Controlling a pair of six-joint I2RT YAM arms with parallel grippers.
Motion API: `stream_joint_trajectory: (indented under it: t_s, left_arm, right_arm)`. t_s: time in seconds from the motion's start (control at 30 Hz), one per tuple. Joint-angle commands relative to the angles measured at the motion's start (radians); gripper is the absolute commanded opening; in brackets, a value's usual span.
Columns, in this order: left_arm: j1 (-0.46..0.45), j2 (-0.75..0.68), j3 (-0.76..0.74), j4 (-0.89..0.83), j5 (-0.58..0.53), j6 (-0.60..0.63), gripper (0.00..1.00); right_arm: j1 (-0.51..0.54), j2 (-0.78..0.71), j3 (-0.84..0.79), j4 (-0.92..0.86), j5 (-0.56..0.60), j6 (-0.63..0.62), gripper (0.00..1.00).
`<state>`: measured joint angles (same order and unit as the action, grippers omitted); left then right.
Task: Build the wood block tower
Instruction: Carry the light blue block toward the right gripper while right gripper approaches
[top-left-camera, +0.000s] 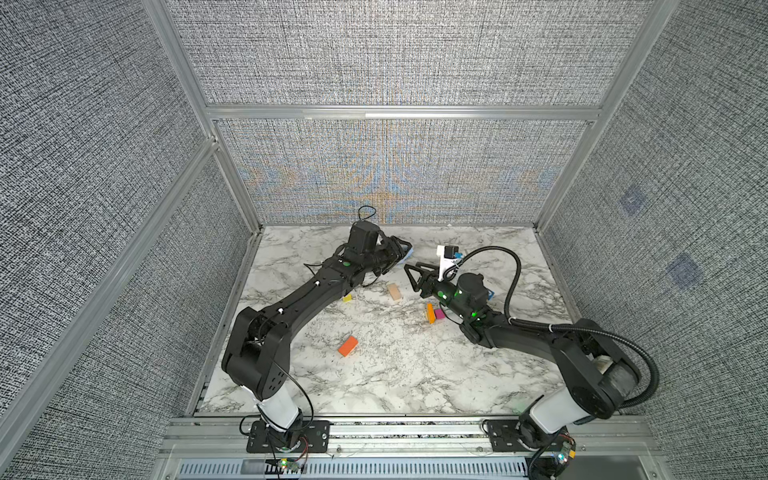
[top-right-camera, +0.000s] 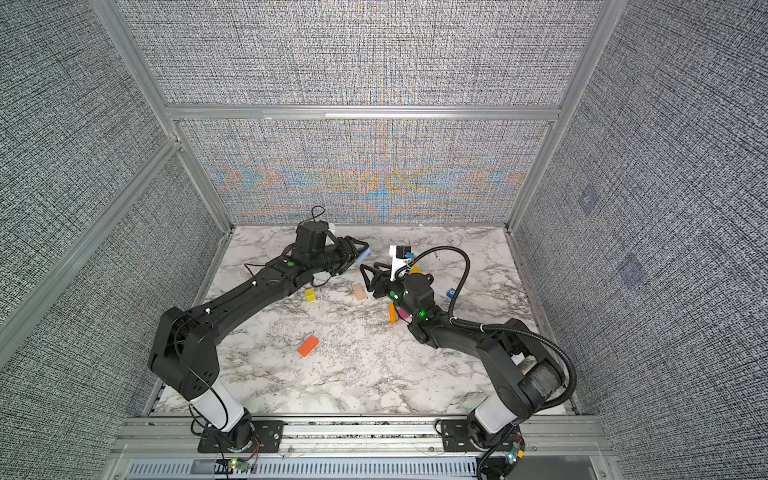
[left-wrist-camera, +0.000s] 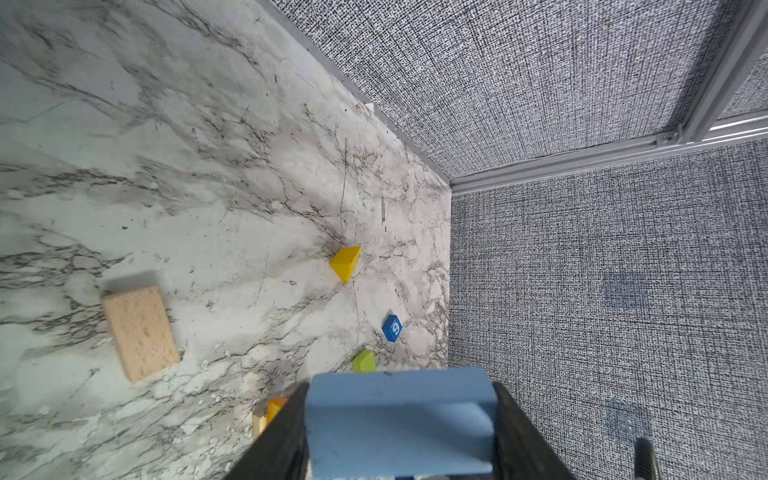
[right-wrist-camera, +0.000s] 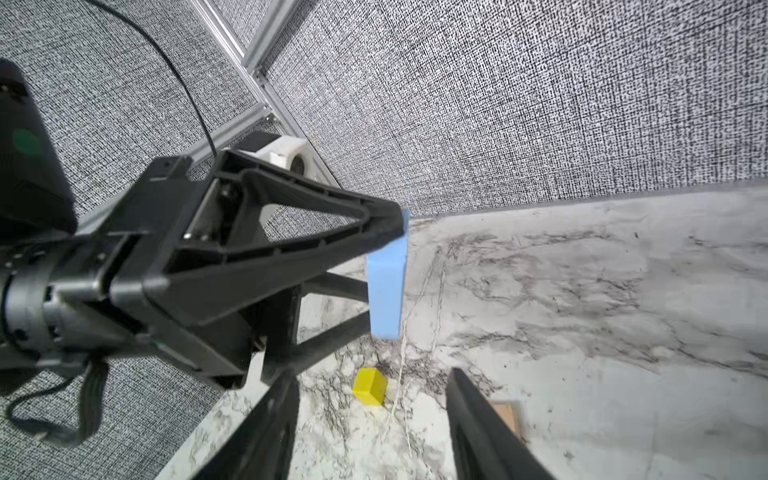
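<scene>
Left gripper (left-wrist-camera: 401, 388): clamped on the light blue block (right-wrist-camera: 386, 291), centre of both top views
Right gripper (right-wrist-camera: 372, 376): jaws apart, nothing between
Orange bar (top-left-camera: 348, 346): lying alone, below centre of frame

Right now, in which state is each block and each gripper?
left gripper: fingers shut on light blue block
light blue block: held in the air
right gripper: fingers open, empty
orange bar: lying flat, loose
bare wood block: lying flat, loose
orange block: lying on its side, beside magenta block
yellow cube: loose, not stacked
</scene>
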<state>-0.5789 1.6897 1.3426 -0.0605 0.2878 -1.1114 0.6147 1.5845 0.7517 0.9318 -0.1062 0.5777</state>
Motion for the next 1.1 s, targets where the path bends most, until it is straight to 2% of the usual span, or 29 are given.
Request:
stream_joint_trajectory:
  t_s: [0.0, 0.2, 1.07]
  left_arm:
    - [-0.004, -0.009, 0.005, 0.018, -0.008, -0.007, 0.49]
    - [-0.013, -0.024, 0.02, -0.014, -0.02, 0.008, 0.49]
    - [-0.026, -0.034, -0.011, 0.007, -0.027, -0.013, 0.47]
  right_arm:
    - [0.0, 0.033, 0.034, 0.05, 0.005, 0.027, 0.59]
    - [-0.001, 0.076, 0.04, 0.114, 0.013, 0.058, 0.56]
    - [-0.022, 0.131, 0.099, 0.139, -0.009, 0.085, 0.38]
